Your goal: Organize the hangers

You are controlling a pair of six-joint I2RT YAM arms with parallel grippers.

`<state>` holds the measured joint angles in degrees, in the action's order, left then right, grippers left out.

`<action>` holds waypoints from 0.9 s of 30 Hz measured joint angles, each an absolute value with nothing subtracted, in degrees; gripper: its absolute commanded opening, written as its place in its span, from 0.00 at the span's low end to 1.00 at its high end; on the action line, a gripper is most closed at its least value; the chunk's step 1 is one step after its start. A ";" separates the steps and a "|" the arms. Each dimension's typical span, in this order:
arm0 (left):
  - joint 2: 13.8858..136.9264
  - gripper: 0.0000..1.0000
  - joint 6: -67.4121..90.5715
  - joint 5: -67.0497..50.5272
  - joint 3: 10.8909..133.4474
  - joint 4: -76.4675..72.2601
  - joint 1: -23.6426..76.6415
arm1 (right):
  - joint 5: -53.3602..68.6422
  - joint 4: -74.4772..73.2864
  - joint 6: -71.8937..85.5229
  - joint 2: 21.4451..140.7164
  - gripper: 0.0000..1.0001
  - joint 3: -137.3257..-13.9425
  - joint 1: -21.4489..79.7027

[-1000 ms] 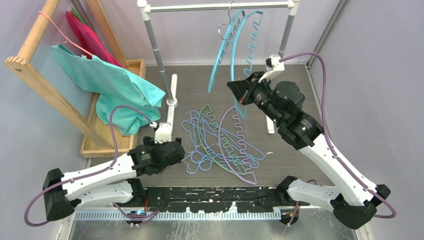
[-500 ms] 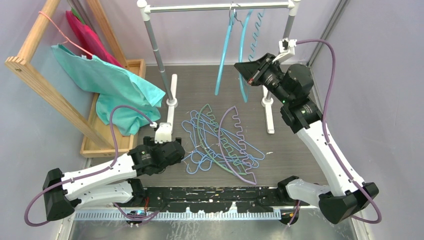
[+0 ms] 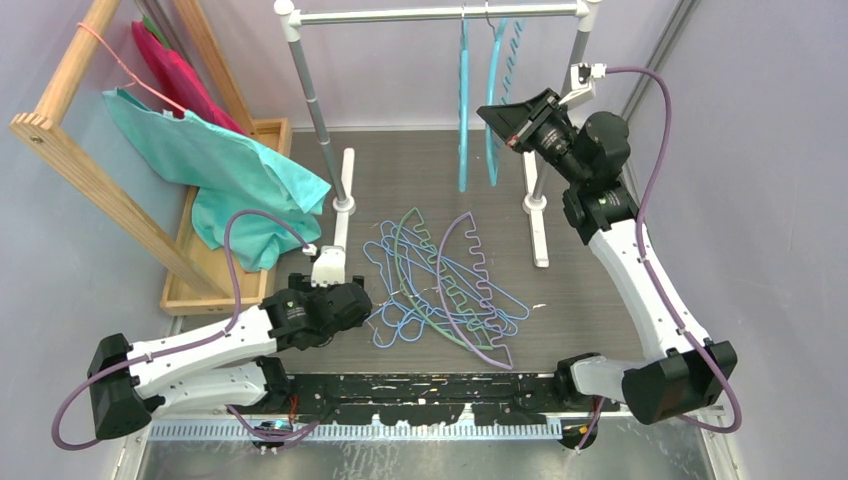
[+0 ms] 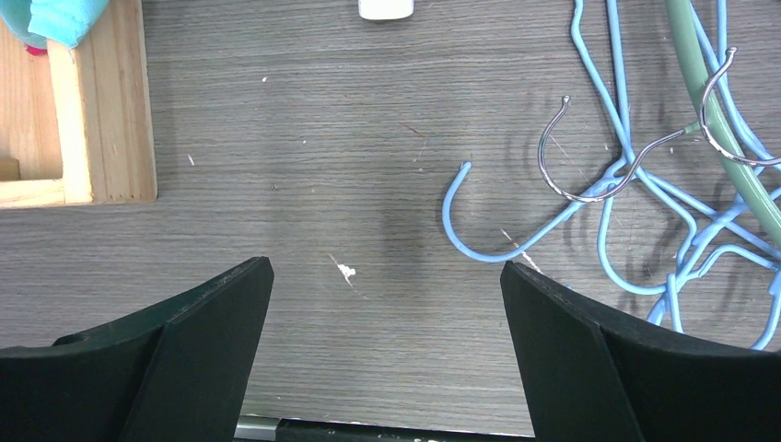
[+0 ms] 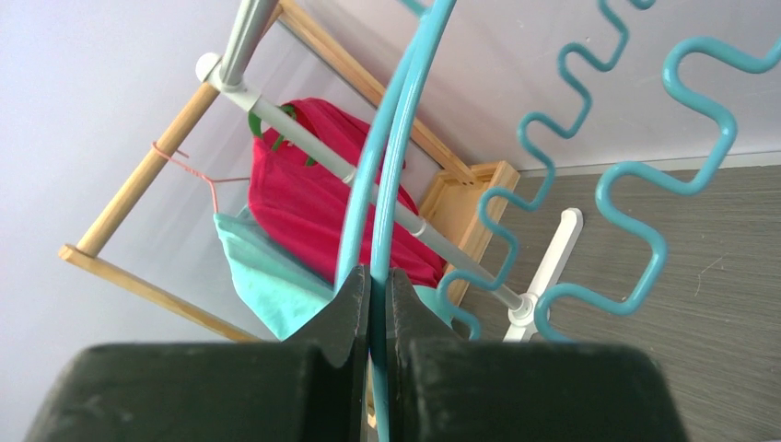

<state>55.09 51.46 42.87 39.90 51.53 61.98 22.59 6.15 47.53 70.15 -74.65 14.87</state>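
Two teal hangers (image 3: 464,110) with zigzag bars hang edge-on from the silver rail (image 3: 430,14). My right gripper (image 3: 490,112) is shut on the arched edge of one teal hanger (image 5: 398,138), beside the rail's right post. The thin arch is clamped between the jaws (image 5: 378,287). A tangled pile of hangers (image 3: 440,285) lies on the table: light-blue wire ones, a green one (image 3: 408,215) and a purple one (image 3: 462,300). My left gripper (image 3: 345,305) is open and empty, low over the table left of the pile. A blue hook (image 4: 458,226) lies just ahead of its jaws (image 4: 387,276).
A wooden rack (image 3: 70,150) at the left holds a pink hanger (image 3: 120,60) with a teal garment (image 3: 225,175) and a red garment (image 3: 170,65). Its wooden base frame (image 4: 83,101) lies left of my left gripper. The rail's posts stand on white feet (image 3: 342,180).
My right arm has lifted and swung back toward the rail. The teal hangers, tilted and swinging before, now hang straight down. My left arm has not moved.
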 measured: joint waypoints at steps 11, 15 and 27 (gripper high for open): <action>56.18 0.98 51.59 42.81 39.90 51.68 61.98 | 26.72 14.26 52.27 70.72 0.68 -67.90 9.61; 56.62 0.98 51.59 42.78 39.90 51.70 61.98 | 26.06 11.77 49.50 66.37 0.83 -64.18 9.52; 58.11 0.98 51.53 42.65 39.90 51.68 61.98 | 18.81 -6.24 35.99 41.01 0.84 -56.47 9.52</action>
